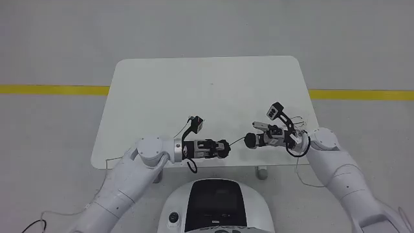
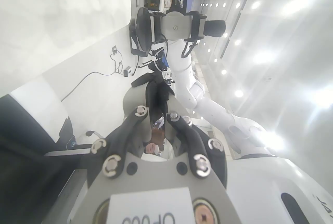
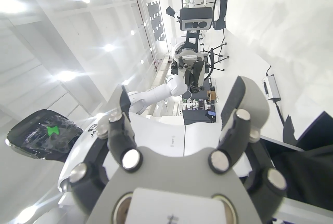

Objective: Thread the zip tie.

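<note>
Left hand point(image 2: 155, 90): clenched, fingers pressed together, apparently on one end of the zip tie point(image 1: 236, 144) (the grip point itself too dark to make out up close). Held in the air over the near edge of the table point(image 1: 194, 90), pointing straight across at the right hand point(image 3: 182, 97). Right hand: released, fingers spread wide with nothing between them, facing back toward the left hand.

Zip tie: from above, a thin dark line sticking out from the left fingertips and reaching across the gap to the mouth of the right hand. Off the table, not lying on it. Cannot tell whether touching the right hand, nor which end (head or tail) leads.

Why so held: probably gripped near one end to leave a long free length to present, and aimed to land between the spread fingers. Both hands up clear of the table, likely to leave room for bending the strap round. Wide spread presumably there as a generous target for a thin, floppy strip.

Judged stage: early. Second grasp pending, no loop formed, tail not through the head. Next: calls for closing on the free end without knocking it aside. Risk: strap flexing or twisting away under a slight nudge.
</note>
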